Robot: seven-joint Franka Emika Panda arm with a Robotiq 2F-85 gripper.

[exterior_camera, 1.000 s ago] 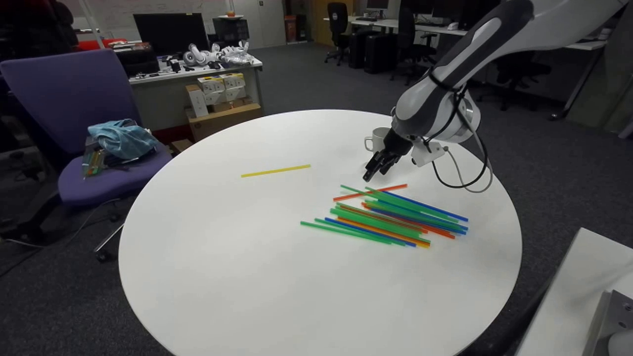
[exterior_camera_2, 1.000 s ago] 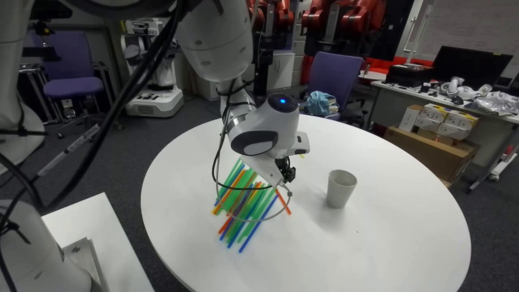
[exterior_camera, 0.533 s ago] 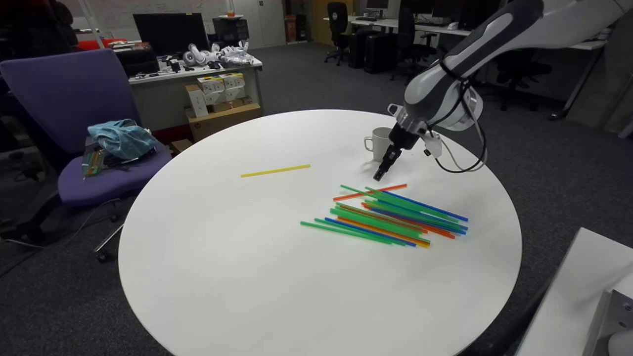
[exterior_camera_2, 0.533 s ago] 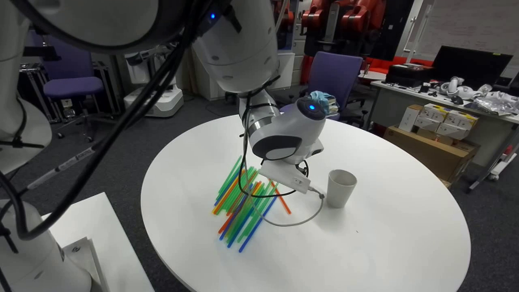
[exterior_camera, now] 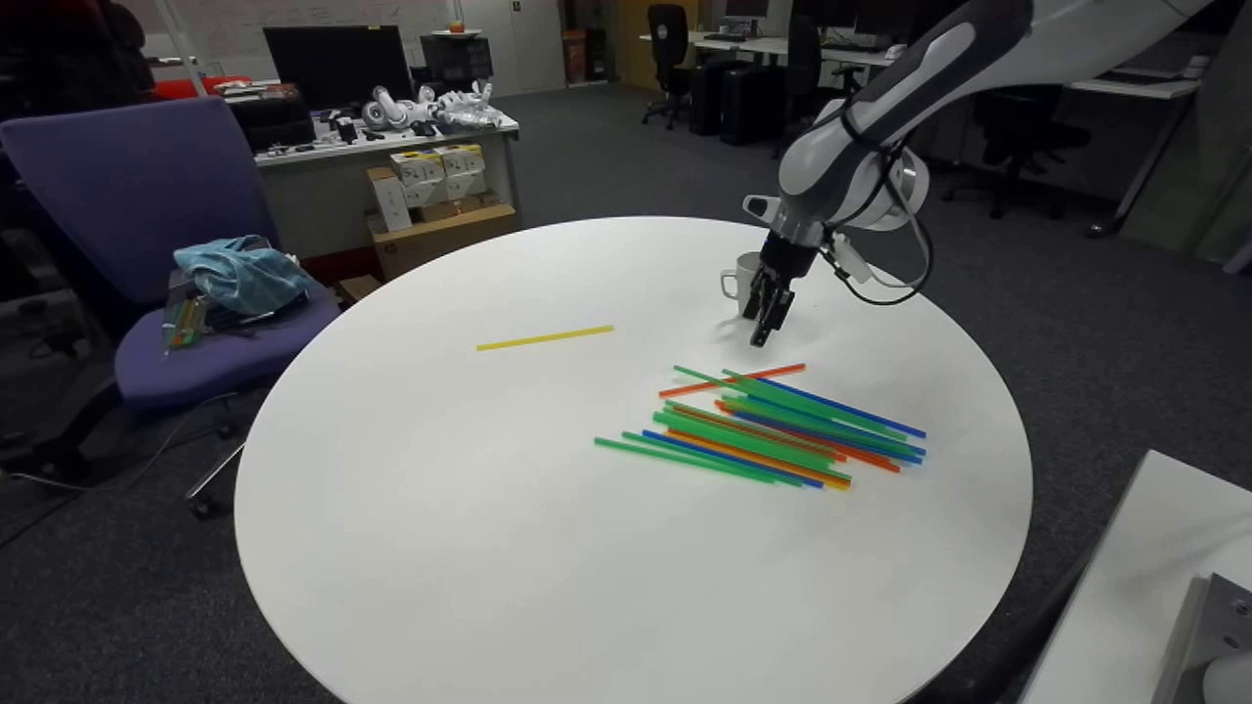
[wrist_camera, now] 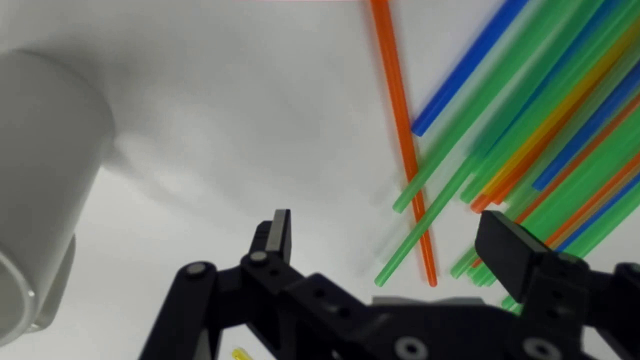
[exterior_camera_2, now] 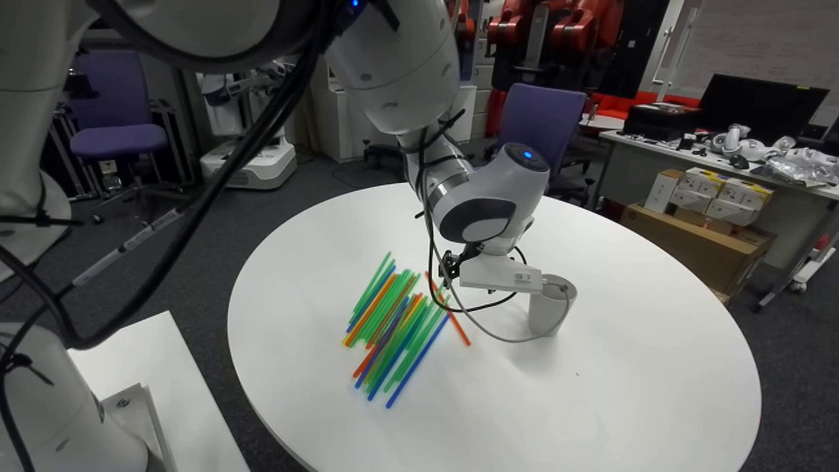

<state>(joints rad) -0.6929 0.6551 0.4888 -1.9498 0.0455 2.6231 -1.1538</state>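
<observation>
My gripper [wrist_camera: 385, 217] is open and empty, with its fingers spread wide above the table. It also shows in an exterior view [exterior_camera: 759, 327], beside the mug. A loose pile of green, blue, orange and yellow straws [wrist_camera: 560, 125] lies to its right in the wrist view; the pile shows in both exterior views [exterior_camera: 773, 435] [exterior_camera_2: 393, 328]. A red-orange straw [wrist_camera: 397, 100] lies at an angle under two green straw ends, seen between the fingers. A white mug [wrist_camera: 45, 145] stands upright to the left, also in both exterior views [exterior_camera: 741, 279] [exterior_camera_2: 547, 318]; the arm partly covers it.
A single yellow straw [exterior_camera: 546, 338] lies apart on the round white table [exterior_camera: 440, 528]; its tip [wrist_camera: 241, 354] shows in the wrist view. A purple chair [exterior_camera: 166, 235] stands by the table's edge. Cables [exterior_camera_2: 459, 308] hang from the arm near the mug.
My wrist has turned, and the gripper has shifted away from the straw pile toward the mug. The straws and the mug have not moved.
</observation>
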